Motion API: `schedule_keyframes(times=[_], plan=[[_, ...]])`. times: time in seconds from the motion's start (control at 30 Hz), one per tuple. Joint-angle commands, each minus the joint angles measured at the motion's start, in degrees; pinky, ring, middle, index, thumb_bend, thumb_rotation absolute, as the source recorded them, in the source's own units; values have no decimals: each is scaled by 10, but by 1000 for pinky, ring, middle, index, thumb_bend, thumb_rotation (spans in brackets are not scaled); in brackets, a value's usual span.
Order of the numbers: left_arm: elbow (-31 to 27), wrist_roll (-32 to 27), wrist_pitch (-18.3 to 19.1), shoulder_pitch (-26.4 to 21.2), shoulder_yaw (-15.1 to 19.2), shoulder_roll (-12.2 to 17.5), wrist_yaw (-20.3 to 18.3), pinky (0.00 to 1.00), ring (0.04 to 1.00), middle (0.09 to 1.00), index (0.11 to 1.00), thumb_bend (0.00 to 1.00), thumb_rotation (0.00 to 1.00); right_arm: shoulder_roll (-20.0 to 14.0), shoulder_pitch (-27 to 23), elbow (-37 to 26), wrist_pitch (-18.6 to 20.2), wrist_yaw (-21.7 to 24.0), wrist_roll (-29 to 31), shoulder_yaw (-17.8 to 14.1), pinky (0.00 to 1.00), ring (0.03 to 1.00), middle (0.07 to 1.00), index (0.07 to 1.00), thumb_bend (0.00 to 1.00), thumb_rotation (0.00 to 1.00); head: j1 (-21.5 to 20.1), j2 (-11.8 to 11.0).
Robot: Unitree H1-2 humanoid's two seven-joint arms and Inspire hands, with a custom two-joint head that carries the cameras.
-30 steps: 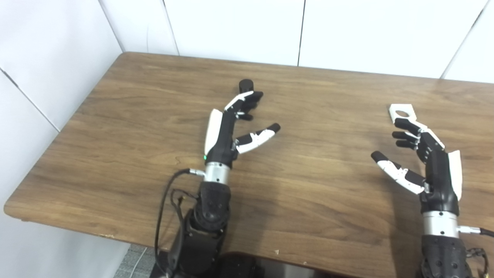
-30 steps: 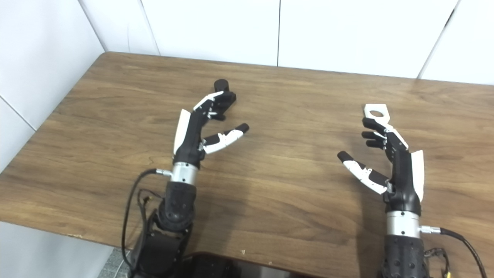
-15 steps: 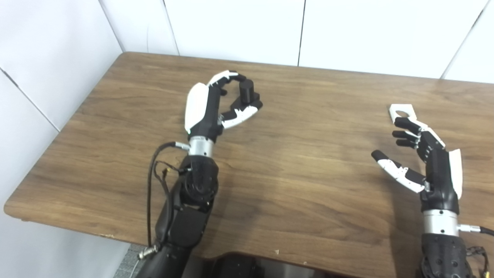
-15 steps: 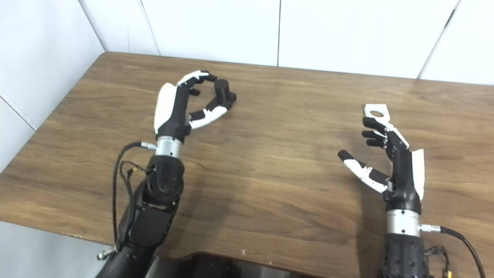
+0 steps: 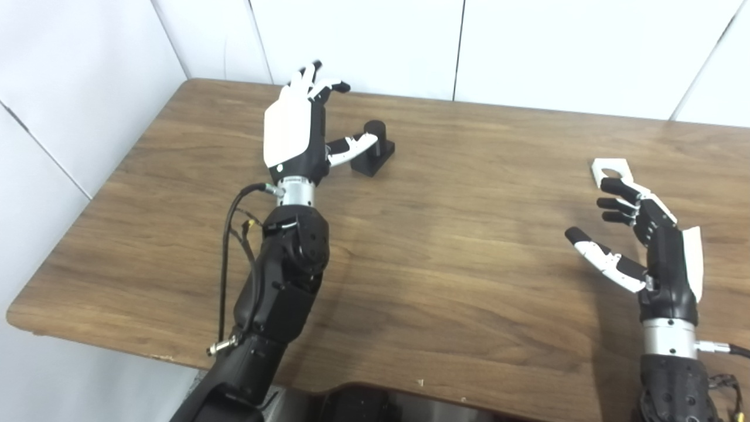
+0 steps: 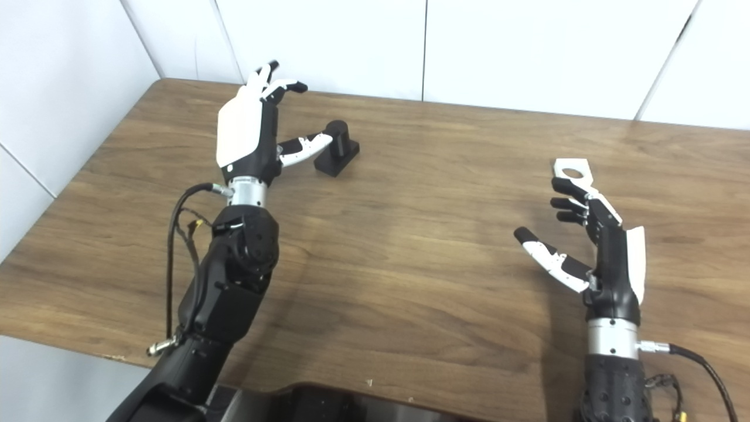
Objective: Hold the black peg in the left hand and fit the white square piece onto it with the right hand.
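The peg stands upright on its square black base on the table, toward the far left part of the top. The left hand is raised just left of it, back of the hand toward the cameras, fingers spread wide and pointing up and away. Its thumb reaches out sideways toward the peg, the tip at or just short of the post; whether it touches cannot be told. The hand holds nothing.

The white piece lies flat on the table at the far right, its round hole facing up. The right hand hovers just in front of it, open and empty, fingers curled loosely with the tips close to the piece's near edge and the thumb stretched out to the left. Peg and white piece are well apart, on opposite sides of the table.
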Motion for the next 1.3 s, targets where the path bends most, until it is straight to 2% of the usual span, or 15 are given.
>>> schedule_keyframes(times=[0.0,0.13,0.37,0.53,0.67,0.93,1.27], plan=[[7,21,8,-37,-2,15,21,1000,1000,1000,783,831,514,-3,-12,-11,-25,-8,-5,-4,653,706,761,733,660,202,-1,0],[36,30,22,-56,-14,24,17,1000,1000,1000,797,857,532,0,-9,-13,-25,-10,-2,-5,649,704,758,731,668,195,-5,1],[71,31,43,-77,-37,34,6,1000,1000,1000,769,922,557,2,-4,-22,-17,-12,-5,-5,661,706,761,735,667,224,-9,3],[99,21,52,-88,-51,38,-3,1000,1000,1000,691,960,564,4,-2,-25,-15,-15,-12,-5,654,703,759,736,664,223,-16,5],[116,10,55,-91,-57,36,-14,1000,1000,1000,662,997,595,6,-1,-26,-14,-16,-16,-4,645,700,759,738,663,228,-18,5],[127,-1,59,-85,-72,29,-17,1000,1000,1000,632,1000,607,11,-1,-26,-13,-23,-25,-2,622,693,759,735,663,225,-20,8],[169,-6,58,-89,-85,30,1,1000,1000,1000,629,994,554,9,3,-33,-8,-20,-17,-8,645,700,765,737,660,220,-24,11]])
